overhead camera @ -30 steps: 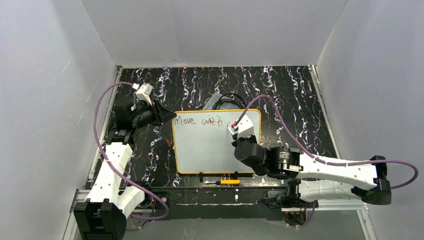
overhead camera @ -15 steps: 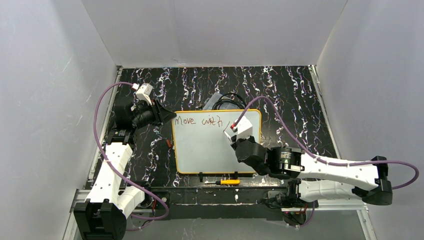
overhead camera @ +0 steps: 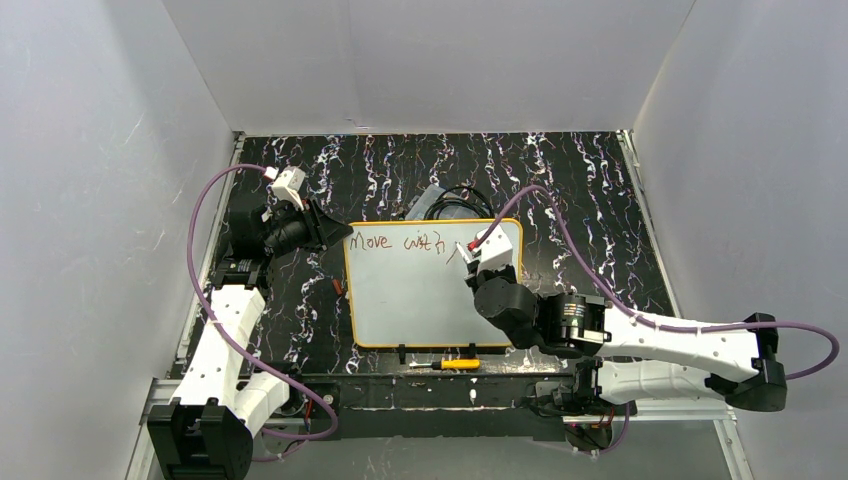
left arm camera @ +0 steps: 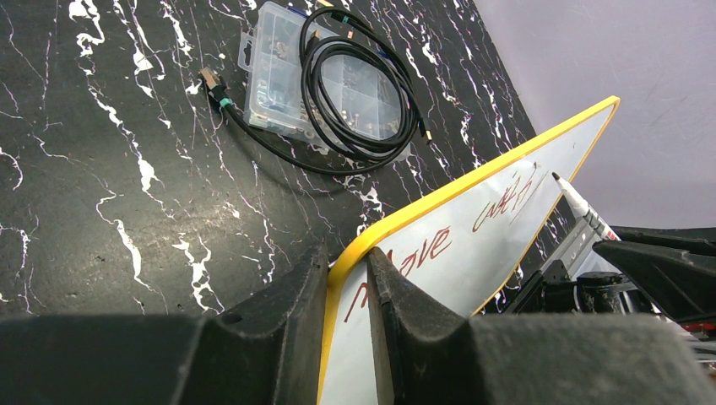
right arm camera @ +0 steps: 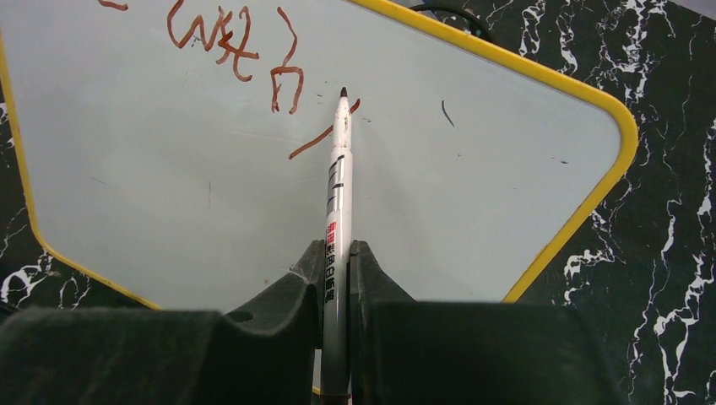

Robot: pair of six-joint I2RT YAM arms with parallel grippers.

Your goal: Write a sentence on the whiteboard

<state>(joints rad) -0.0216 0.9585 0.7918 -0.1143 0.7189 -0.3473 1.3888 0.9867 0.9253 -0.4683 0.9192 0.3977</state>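
The whiteboard (overhead camera: 420, 295) is held at a slant above the black marbled table, white with a yellow rim. The sentence (overhead camera: 395, 242) along its top reads "Move with" in reddish-brown marker, with a fresh slanted stroke (right arm camera: 321, 135) after it. My left gripper (overhead camera: 335, 232) is shut on the board's top left corner (left arm camera: 348, 257), one finger on each side of the rim. My right gripper (right arm camera: 338, 253) is shut on a white marker (right arm camera: 336, 202), whose tip (right arm camera: 344, 93) sits at the upper end of that stroke. The marker also shows in the left wrist view (left arm camera: 578, 202).
A clear plastic parts box (left arm camera: 321, 80) with a coiled black cable (left arm camera: 363, 93) lies beyond the board's top edge. A yellow-handled screwdriver (overhead camera: 448, 364) lies by the board's near edge. A small red object (overhead camera: 338, 285) lies left of the board.
My right gripper swung the marker left, then back right and up, and a slanted stroke now stands after "with". The left gripper and the board have not moved.
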